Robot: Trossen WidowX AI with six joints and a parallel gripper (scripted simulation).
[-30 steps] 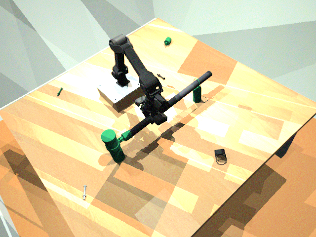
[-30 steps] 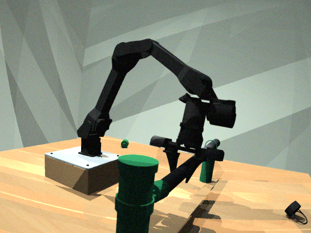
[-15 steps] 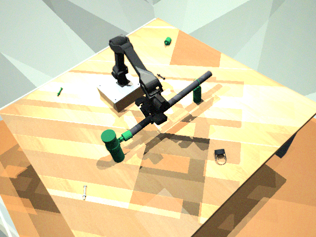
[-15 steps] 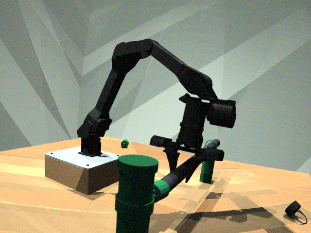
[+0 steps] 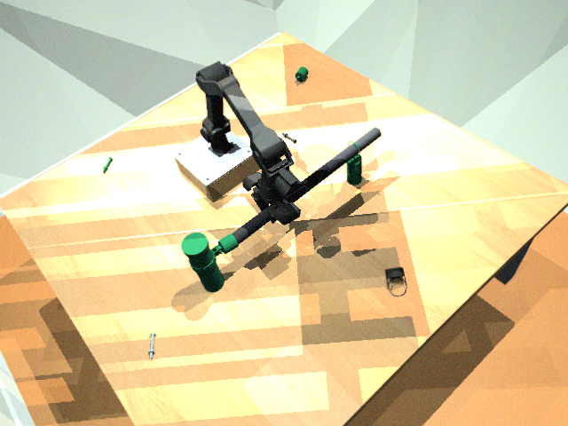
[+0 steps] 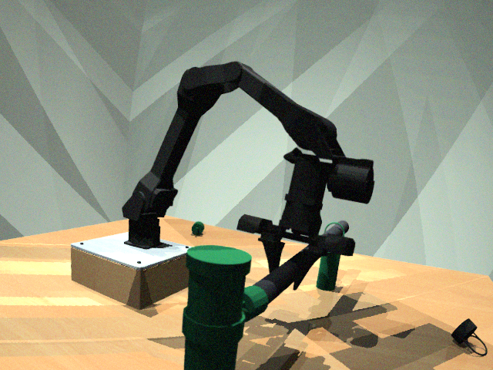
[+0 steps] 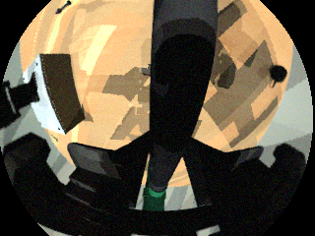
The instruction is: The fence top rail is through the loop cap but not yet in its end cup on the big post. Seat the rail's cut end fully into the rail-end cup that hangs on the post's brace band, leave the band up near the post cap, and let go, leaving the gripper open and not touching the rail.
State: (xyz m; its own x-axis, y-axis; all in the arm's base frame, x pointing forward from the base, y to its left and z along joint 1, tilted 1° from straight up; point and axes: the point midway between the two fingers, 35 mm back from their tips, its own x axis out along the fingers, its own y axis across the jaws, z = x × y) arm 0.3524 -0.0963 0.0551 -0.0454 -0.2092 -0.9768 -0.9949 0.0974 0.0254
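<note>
Jaws [image 5: 280,201] [image 6: 293,258] clamp the rail [image 5: 332,167] [image 6: 282,278] [image 7: 184,64] mid-length, likely so its tip can be steered. Its near end meets the green cup [image 5: 227,243] [image 6: 255,301] [image 7: 157,196] beside the big post [image 5: 211,275] [image 6: 215,287]; seating depth I cannot tell. The loop on the small post [image 5: 354,170] [image 6: 329,270] surrounds the rail, presumably carrying its far end once released.

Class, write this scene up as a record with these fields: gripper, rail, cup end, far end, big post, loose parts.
gripper: shut on the rail
rail: dark grey tube, held above the table
cup end: meets the green rail-end cup; depth inside hidden
far end: passes through the green loop over the small post
big post: green, upright, flat cap
loose parts: include black looped cap
</note>
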